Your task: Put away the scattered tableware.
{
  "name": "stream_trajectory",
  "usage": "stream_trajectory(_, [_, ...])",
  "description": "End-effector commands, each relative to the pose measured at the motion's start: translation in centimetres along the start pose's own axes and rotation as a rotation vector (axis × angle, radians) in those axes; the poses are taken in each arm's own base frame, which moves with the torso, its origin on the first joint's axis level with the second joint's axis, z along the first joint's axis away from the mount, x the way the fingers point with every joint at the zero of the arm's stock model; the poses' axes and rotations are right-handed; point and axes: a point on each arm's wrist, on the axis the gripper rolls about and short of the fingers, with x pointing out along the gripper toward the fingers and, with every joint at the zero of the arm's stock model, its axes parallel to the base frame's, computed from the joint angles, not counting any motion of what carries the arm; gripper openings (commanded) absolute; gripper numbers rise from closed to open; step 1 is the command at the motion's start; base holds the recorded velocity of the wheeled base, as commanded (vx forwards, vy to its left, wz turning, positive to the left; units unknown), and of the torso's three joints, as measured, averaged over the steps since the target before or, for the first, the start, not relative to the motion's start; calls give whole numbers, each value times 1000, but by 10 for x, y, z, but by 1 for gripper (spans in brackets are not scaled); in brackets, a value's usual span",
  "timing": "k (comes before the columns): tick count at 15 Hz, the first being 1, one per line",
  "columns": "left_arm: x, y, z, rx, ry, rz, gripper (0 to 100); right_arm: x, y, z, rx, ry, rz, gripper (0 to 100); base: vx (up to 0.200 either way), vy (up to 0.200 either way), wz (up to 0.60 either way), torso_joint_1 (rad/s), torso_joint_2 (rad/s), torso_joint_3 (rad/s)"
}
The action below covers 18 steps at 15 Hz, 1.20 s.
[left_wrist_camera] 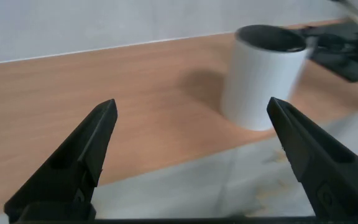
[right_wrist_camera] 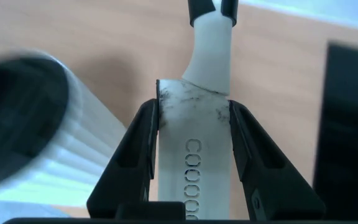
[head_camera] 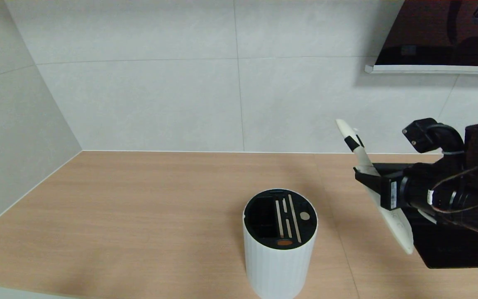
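Right fingers [right_wrist_camera: 132,162] clamp white knife [right_wrist_camera: 194,130] at blade, apparently near handle.

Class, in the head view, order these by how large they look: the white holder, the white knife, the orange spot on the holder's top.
1. white holder
2. white knife: longer, but far slimmer
3. orange spot

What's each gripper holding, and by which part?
Right gripper grips the white knife by its blade, near the handle. Left gripper is open and empty.
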Motion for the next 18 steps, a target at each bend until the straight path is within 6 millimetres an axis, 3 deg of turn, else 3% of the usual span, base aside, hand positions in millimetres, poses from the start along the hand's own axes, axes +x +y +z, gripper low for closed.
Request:
stream_trajectory(1, [40,15,56,-72,137,-100,100,2,17,26,-5,-69,60,0,0,0,0,0,0,0])
stream_trajectory(2, [57,20,78,-80,146,-164,100,0,26,35,-9,-97,97,0,0,0,0,0,0,0])
stream_trajectory(3, [61,21,82,-83,152,-176,100,-1,29,36,-11,-102,106,0,0,0,0,0,0,0])
stream_trajectory(4, [85,27,103,-90,180,-226,100,-5,42,40,-19,-115,153,0,0,0,0,0,0,0])
stream_trajectory(6, [107,31,113,-103,209,-261,100,-10,56,37,-31,-110,202,0,0,0,0,0,0,0])
stream_trajectory(11, [158,13,100,-303,314,-463,100,-21,87,30,-29,-95,327,0,0,0,0,0,0,0])
stream_trajectory(18, [202,0,104,-729,200,-566,100,-20,119,20,9,-52,431,0,0,0,0,0,0,0])
